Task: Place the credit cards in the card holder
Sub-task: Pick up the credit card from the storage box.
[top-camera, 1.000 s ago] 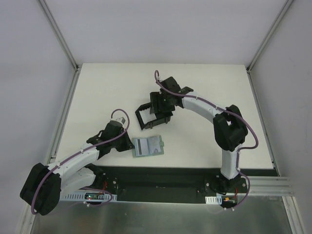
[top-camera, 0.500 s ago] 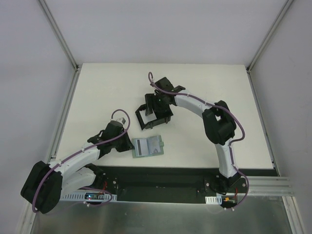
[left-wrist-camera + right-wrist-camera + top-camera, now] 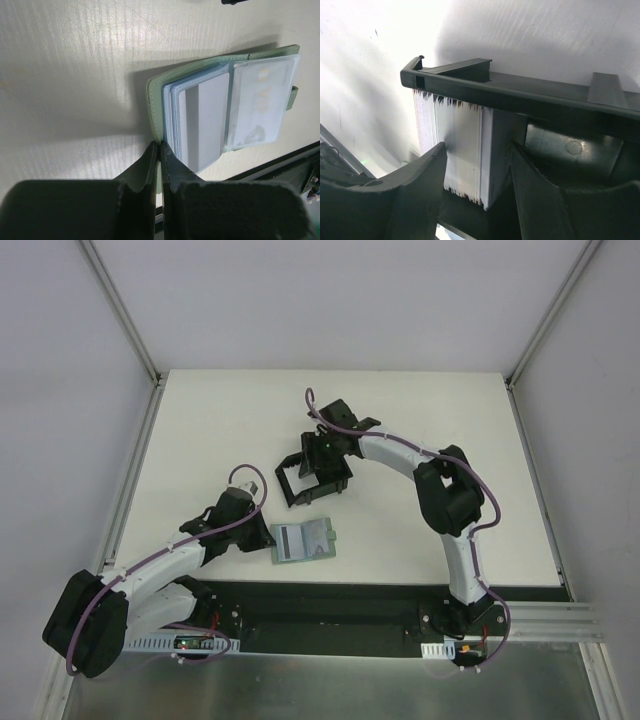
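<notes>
Heads up: your right gripper (image 3: 479, 155) straddles the white stack (image 3: 460, 145) in the holder (image 3: 520, 95). Jaws are apart, can't tell if it's pinching. Lifting could tip the holder. Cards (image 3: 202, 122) sit in the green case (image 3: 155, 95), with the left gripper (image 3: 160, 150) closed at its left edge.

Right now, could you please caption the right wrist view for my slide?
Right gripper straddles a card stack standing in the card holder.

light: bright, even | glare: table (image 3: 370, 60) blown white, right wrist | shadows: soft | blur: left claw (image 3: 159, 150) close-up
</notes>
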You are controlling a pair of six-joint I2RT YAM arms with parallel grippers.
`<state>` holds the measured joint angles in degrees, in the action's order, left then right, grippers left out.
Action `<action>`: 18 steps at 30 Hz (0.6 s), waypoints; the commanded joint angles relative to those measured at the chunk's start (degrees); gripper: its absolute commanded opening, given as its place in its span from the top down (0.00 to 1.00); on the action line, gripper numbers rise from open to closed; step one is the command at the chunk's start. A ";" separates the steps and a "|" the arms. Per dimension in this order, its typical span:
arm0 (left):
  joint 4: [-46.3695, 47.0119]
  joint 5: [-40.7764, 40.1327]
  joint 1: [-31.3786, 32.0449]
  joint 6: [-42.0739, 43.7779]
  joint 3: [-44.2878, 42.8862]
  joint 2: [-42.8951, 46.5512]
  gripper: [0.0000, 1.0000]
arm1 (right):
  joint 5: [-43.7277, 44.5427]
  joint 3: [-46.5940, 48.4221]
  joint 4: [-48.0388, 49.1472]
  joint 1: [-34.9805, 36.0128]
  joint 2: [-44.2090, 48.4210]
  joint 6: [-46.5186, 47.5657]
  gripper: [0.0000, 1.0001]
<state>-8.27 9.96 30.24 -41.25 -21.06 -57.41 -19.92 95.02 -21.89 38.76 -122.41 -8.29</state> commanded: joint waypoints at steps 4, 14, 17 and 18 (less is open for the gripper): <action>-0.16 0.77 -0.88 1.26 -1.09 0.19 1.00 | -2.84 -1.15 1.59 -0.09 4.02 -1.02 0.56; -0.08 0.94 -0.88 1.44 -1.18 -0.25 1.00 | -3.54 -1.33 1.68 -0.36 4.99 -1.02 0.71; -0.16 0.85 -0.88 1.53 -1.18 -0.42 1.00 | -3.72 -1.42 1.76 -0.36 5.34 -1.11 0.75; 0.01 0.85 -0.88 1.53 -1.26 -0.42 1.00 | -3.89 -1.42 1.68 -0.44 5.51 -1.11 0.76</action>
<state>-8.27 10.00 29.89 -40.95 -21.06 -57.43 -22.00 93.84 -20.32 38.28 -121.14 -9.30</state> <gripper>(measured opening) 0.006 0.259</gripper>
